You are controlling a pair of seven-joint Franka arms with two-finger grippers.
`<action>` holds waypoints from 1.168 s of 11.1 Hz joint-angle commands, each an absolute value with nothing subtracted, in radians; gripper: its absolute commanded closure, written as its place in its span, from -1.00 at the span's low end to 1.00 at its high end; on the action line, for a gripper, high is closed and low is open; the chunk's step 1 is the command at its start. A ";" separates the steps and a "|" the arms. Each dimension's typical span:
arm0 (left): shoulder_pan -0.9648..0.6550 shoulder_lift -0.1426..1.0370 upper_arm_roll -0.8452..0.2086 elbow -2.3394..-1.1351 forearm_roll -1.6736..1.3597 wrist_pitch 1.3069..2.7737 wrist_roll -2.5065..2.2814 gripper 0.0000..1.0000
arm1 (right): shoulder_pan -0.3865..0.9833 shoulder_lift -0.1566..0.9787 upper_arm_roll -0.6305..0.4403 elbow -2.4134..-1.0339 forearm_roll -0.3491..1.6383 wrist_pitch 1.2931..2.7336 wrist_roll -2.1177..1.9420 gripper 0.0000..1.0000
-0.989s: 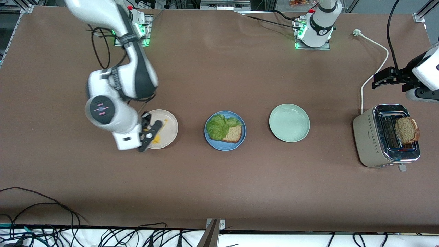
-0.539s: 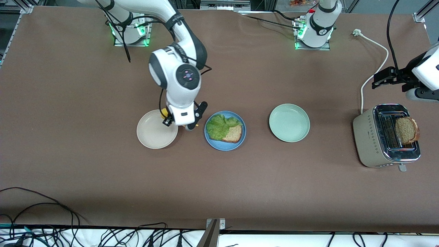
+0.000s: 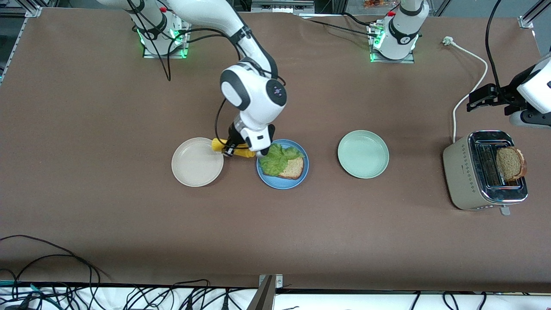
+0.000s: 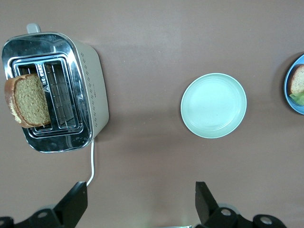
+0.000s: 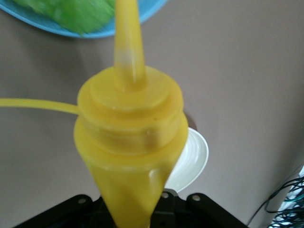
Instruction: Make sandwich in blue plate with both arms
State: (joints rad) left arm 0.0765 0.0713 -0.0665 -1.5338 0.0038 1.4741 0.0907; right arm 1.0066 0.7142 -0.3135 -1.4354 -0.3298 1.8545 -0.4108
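**Front view: mustard bottle carried at the blue plate's rim**

The right gripper [image 3: 241, 148] clamps a yellow squeeze bottle [image 3: 234, 150], its fingers hidden under the wrist, between cream plate [image 3: 197, 162] and blue plate [image 3: 282, 164]. That plate holds lettuce [image 3: 277, 157] over bread [image 3: 292, 168]. The left gripper [image 3: 478, 100] waits spread over bare table [image 3: 275, 232] beside the toaster [image 3: 484, 170], which holds a second slice [image 3: 510, 162].

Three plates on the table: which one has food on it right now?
The blue plate, the middle one, holds bread and lettuce; the cream plate and mint-green plate beside it hold nothing.
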 commanded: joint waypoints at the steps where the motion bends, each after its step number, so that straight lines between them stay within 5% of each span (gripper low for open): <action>1: 0.080 0.057 -0.069 -1.545 0.002 1.479 0.086 -1.00 | 1.051 0.762 -0.316 -1.402 -0.423 1.836 -0.379 1.00; 8: 0.078 0.058 -0.069 -1.539 0.002 1.480 0.086 -1.00 | 1.086 0.864 -0.314 -1.384 -0.615 1.807 -0.301 1.00; 13: 0.077 0.058 -0.069 -1.539 0.002 1.480 0.086 -1.00 | 1.019 0.816 -0.286 -1.385 -0.635 1.821 -0.319 1.00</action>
State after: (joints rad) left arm 0.0765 0.0713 -0.0664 -1.5338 0.0038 1.4752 0.0907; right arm 1.0691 0.8507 -0.3152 -1.4132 -0.6271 1.8330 -0.3108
